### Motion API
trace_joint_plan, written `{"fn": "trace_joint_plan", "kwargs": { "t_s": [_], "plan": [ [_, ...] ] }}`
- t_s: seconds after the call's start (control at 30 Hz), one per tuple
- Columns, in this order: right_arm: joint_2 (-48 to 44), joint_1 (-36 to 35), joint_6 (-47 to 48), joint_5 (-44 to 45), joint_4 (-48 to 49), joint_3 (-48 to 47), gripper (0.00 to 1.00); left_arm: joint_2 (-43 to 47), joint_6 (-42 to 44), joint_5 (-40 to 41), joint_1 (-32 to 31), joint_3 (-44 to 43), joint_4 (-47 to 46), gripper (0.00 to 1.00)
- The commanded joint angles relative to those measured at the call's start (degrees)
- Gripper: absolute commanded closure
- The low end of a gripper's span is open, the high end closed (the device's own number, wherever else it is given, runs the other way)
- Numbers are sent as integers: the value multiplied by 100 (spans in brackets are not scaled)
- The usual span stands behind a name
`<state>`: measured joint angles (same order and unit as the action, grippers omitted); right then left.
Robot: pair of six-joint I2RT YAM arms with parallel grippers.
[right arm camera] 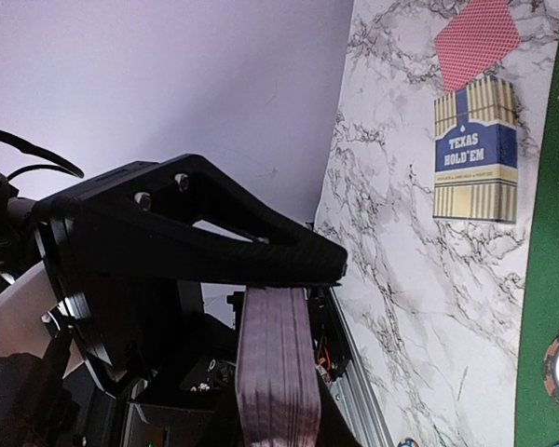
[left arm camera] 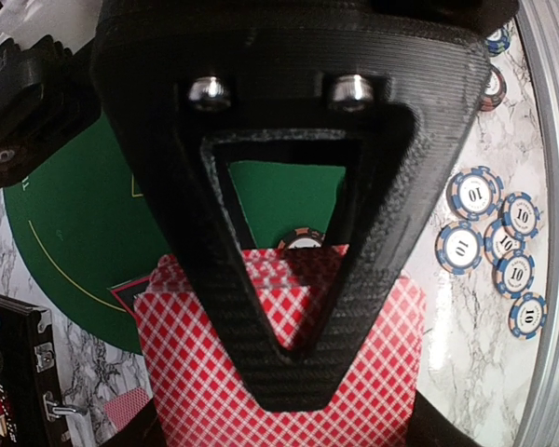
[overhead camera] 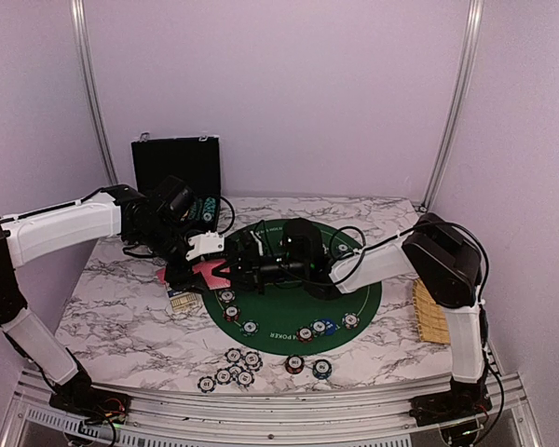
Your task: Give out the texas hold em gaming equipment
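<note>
Marble-patterned table top (overhead camera: 121,317) carries the layout. Nearest the arm bases, a cluster of blue-and-white poker chips (left arm camera: 475,194) marked 10 lies flat on the marble by the near rail. Just beyond, one red chip (overhead camera: 294,363) and one teal chip (overhead camera: 322,369) lie side by side off the near edge of the round green mat (overhead camera: 289,312). Further striped chips (overhead camera: 250,328) sit in a loose arc on the near half of the mat.

Above the left edge of the mat the two grippers meet. The right gripper (overhead camera: 235,272) is clamped on the red-backed playing cards (right arm camera: 275,372); its wrist view shows the stack edge-on between the fingers. The left gripper (overhead camera: 194,270) meets the same stack from the opposite side. Its wrist view shows one black triangular finger (left arm camera: 214,279) lying across the red backs. This gripper most likely grips the stack across its width.

On the marble just left of the mat lies a striped card box (right arm camera: 475,149) printed TEXAS HOLD'EM, with a single red-backed card (right arm camera: 475,33) at one end, touching or just overlapping it. A woven yellow tray (overhead camera: 430,312) lies at the right table edge. At the back left, a black case (overhead camera: 177,168) stands with its lid upright.
</note>
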<state>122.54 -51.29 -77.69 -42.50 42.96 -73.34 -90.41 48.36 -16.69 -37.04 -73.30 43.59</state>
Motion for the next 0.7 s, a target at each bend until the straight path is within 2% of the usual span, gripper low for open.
{"fn": "trace_joint_plan", "kwargs": {
  "t_s": [0.0,0.17,0.27,0.4,0.53,0.6,0.67],
  "plan": [
    [-3,-57,99,137,70,-46,90,-7,-55,-220,-21,-42,-84,39],
    [26,-72,128,167,-4,-80,83,22,-71,-195,-19,26,-118,45],
    [87,-91,27,180,124,-111,81,2,-70,-172,-23,35,-114,53],
    [174,-133,-37,168,179,-204,77,-37,-96,-110,-32,34,-123,55],
    [260,-174,-22,107,175,-327,50,-62,-91,-82,-40,33,-124,56],
    [285,-210,47,94,55,-405,44,-64,-97,-69,-40,40,-124,57],
    [311,-219,41,93,39,-435,43,-56,-87,-64,-40,55,-123,59]
  ]
}}
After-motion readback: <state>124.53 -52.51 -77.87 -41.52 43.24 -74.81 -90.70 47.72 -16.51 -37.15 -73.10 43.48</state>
